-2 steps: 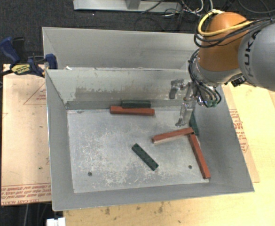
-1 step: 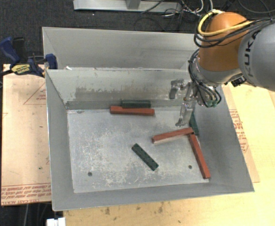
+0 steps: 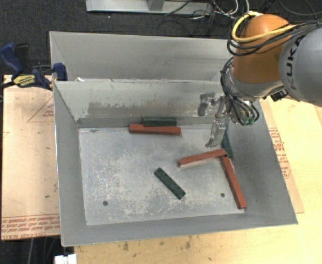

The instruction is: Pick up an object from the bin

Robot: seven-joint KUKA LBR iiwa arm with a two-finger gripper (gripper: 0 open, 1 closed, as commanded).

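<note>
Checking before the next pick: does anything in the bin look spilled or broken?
Nothing looks broken or spilled. Three red-brown bars and the dark green bars lie scattered inside the bin, one pair against its back wall.

The arm (image 3: pixel 309 65) reaches in from the right, claw (image 3: pixel 215 139) pointing down

The metal bin (image 3: pixel 116 164) holds a far red bar (image 3: pixel 155 129) beside a far green bar (image 3: pixel 159 122), two right red bars (image 3: pixel 202 158), and a central green bar (image 3: pixel 169 182).
</note>
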